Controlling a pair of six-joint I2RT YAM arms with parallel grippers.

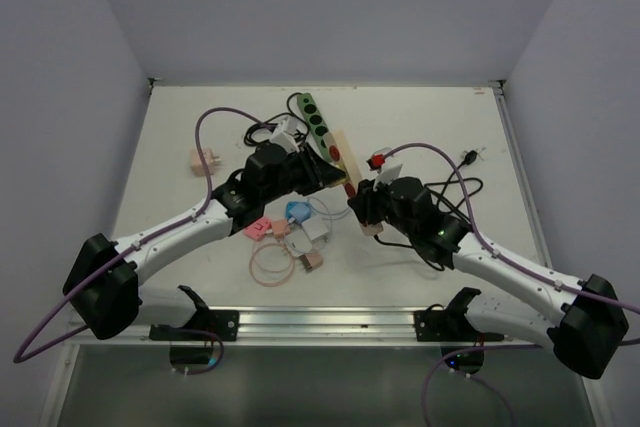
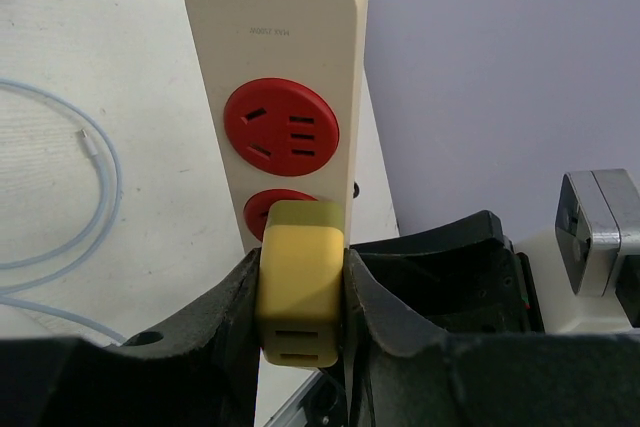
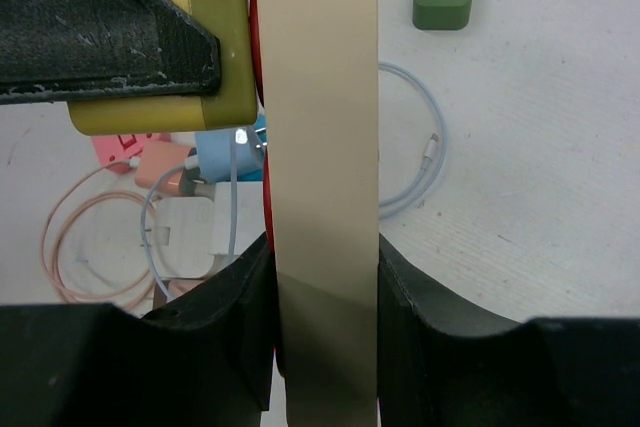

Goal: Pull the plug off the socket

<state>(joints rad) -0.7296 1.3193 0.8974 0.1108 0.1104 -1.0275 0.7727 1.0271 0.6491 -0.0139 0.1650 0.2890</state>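
Observation:
A cream power strip (image 2: pixel 275 57) with red round sockets (image 2: pixel 281 127) is held above the table between both arms; it shows in the top view (image 1: pixel 345 162) and edge-on in the right wrist view (image 3: pixel 325 147). A yellow plug (image 2: pixel 298 282) sits in its second red socket and also shows in the right wrist view (image 3: pixel 165 47). My left gripper (image 2: pixel 300 292) is shut on the yellow plug. My right gripper (image 3: pixel 325 297) is shut on the strip's body. In the top view the left gripper (image 1: pixel 318 172) and right gripper (image 1: pixel 362 209) meet at the strip.
A green power strip (image 1: pixel 316 119) lies at the back of the table. Pink, blue and white chargers with coiled cables (image 1: pixel 292 230) lie in front. A black cable (image 1: pixel 455 192) lies to the right. Walls enclose three sides.

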